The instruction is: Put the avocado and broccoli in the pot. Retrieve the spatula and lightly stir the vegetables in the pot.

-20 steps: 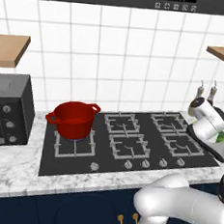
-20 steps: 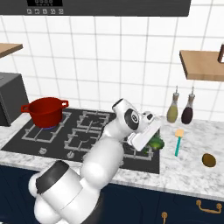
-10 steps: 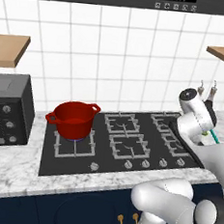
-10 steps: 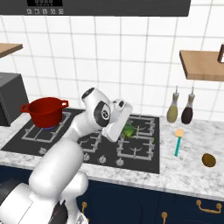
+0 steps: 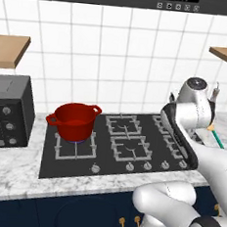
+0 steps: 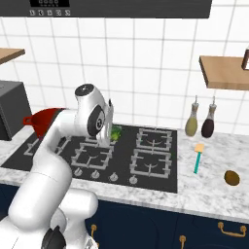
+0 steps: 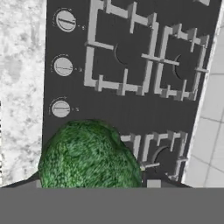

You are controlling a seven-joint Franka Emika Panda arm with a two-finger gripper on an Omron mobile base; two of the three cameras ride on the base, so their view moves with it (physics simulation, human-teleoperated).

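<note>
**Broccoli carried above the hob**

No readable writing; the display on the hood is too small to make out. One red pot (image 5: 74, 122) stands on the far-left burner of the black hob (image 6: 146, 168). The gripper (image 6: 111, 134) holds one green broccoli (image 7: 89, 156) over the hob's middle, well right of the pot. On the table (image 6: 209, 189) right of the hob lie one spatula (image 6: 197, 156) and one olive avocado (image 6: 232, 177), apart, with two bottles (image 6: 200, 120) behind them. Bare marble runs along the near edge.
</note>
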